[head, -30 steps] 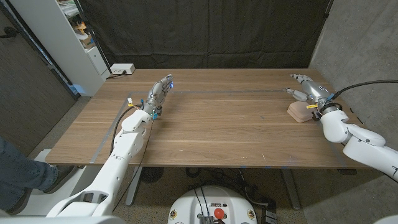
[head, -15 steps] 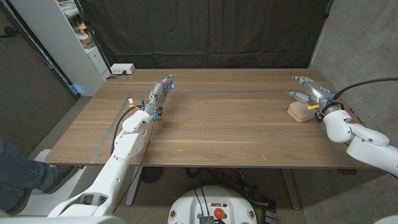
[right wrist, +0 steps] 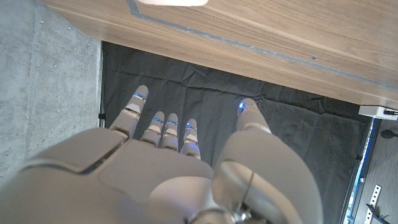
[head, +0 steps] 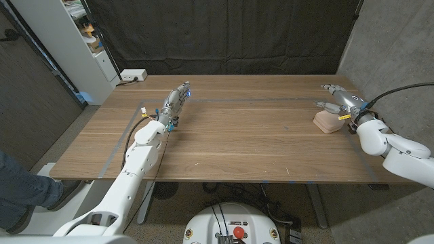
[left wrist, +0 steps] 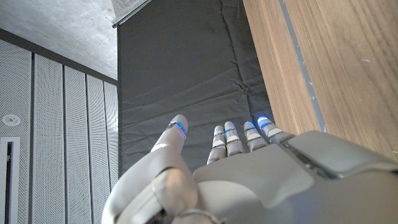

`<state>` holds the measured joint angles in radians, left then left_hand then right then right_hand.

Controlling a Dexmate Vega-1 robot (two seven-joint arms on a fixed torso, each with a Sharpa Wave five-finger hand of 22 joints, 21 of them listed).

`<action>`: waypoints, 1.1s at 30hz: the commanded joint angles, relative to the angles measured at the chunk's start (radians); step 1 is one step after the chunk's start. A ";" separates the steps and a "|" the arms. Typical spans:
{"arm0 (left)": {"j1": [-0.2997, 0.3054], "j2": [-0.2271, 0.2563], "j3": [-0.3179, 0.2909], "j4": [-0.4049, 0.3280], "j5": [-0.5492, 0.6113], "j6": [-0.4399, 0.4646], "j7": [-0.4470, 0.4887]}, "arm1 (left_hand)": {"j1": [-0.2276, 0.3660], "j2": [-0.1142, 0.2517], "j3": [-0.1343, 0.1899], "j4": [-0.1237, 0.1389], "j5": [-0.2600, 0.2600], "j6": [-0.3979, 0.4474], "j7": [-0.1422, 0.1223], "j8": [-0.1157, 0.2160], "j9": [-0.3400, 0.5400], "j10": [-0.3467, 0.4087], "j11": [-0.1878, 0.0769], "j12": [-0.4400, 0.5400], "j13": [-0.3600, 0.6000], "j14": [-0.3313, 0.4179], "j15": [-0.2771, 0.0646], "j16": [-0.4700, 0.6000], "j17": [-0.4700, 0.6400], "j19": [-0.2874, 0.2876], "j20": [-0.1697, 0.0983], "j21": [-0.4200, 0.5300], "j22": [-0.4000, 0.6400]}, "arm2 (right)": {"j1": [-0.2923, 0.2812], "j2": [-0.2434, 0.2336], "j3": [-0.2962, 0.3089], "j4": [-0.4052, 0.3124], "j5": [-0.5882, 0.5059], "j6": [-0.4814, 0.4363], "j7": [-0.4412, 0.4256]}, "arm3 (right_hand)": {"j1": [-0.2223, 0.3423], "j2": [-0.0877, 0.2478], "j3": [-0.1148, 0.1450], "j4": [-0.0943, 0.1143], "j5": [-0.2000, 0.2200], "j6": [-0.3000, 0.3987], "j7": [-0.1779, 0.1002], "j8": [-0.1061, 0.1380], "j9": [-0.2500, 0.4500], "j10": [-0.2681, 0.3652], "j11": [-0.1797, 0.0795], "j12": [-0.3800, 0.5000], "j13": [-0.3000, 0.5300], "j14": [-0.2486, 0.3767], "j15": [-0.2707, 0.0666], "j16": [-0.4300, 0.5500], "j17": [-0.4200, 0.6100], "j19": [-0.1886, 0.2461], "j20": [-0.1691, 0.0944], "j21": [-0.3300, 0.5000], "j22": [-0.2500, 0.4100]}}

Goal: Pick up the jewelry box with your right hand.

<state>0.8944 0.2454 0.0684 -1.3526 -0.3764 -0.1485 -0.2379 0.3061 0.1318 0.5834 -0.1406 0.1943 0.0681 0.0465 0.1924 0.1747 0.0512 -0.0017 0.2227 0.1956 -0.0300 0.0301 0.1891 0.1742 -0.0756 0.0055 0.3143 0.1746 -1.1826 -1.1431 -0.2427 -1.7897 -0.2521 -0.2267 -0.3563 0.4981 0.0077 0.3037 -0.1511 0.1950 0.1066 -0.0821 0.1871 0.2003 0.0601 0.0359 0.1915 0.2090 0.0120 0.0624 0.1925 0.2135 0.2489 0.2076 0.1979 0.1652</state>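
No text, label, brand, number or sign I can read anywhere. Nothing printed on my hands, on the table, or on the box by my right fingers. Shelf items far off past my left fingers are too small and blurred to make out any writing.

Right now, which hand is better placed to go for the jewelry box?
The right hand. It is open beside the jewelry box at the table's right end. The left hand is on the far side of the table.
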 commanded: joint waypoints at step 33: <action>-0.013 -0.004 0.012 0.013 0.001 0.011 -0.004 | 0.017 0.010 0.015 -0.003 0.008 0.017 -0.001 -0.002 0.006 0.014 0.005 -0.001 0.003 0.006 0.011 -0.001 0.004 0.003 0.010 -0.014 0.002 | 0.096 -0.092 -0.106 -0.042 -0.034 -0.127 0.226 | 0.030 -0.086 -0.038 -0.009 0.062 -0.079 -0.011 -0.004 -0.001 -0.085 0.021 -0.007 -0.003 -0.041 0.030 0.001 -0.010 -0.039 0.009 -0.016 0.007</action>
<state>0.8902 0.2431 0.0792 -1.3498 -0.3748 -0.1340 -0.2327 0.3140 0.1398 0.5917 -0.1405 0.1943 0.0789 0.0464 0.1924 0.1747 0.0547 0.0018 0.2227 0.1956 -0.0256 0.0344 0.1891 0.1742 -0.0715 0.0096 0.3028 0.1745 -1.1148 -1.2206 -0.3188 -1.8259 -0.2731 -0.3331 -0.1826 0.5220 -0.0635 0.2705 -0.1599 0.2494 0.0332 -0.0905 0.1809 0.1951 -0.0148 0.0537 0.1817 0.2045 -0.0328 0.0930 0.1926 0.2029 0.2201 0.2106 0.1875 0.1701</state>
